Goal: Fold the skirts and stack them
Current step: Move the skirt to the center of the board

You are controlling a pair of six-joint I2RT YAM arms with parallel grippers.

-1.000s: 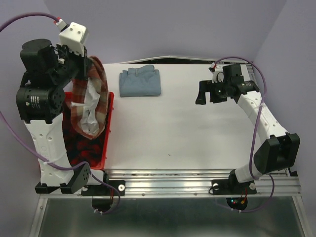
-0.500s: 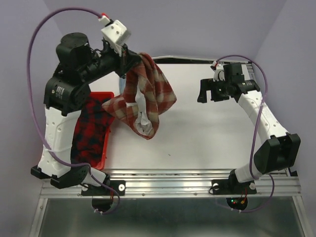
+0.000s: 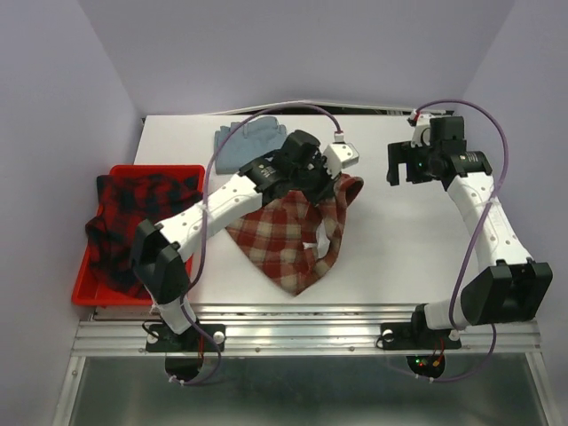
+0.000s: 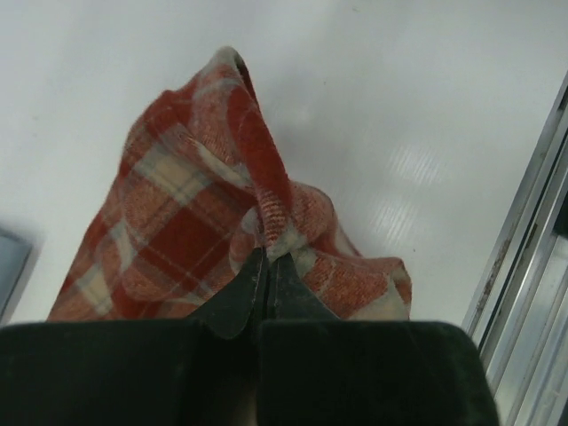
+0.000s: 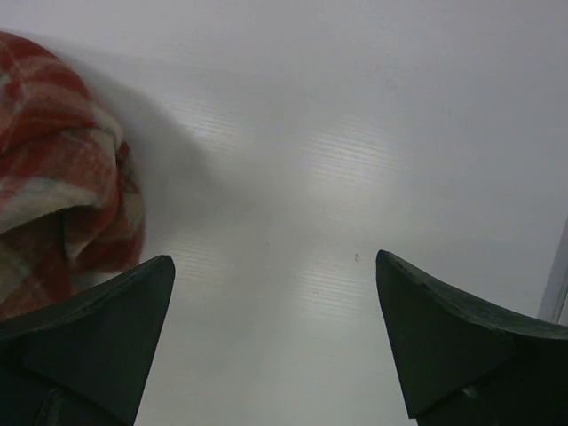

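While pinched, check skirt diagonal, tip nearward

Left hand clamped, extended far forward; right hand agape.

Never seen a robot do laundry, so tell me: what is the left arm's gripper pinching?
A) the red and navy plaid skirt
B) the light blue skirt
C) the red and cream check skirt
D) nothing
C: the left gripper is shut on a bunched fold of the red and cream check skirt; the light blue skirt and the plaid skirt lie apart from its fingers.
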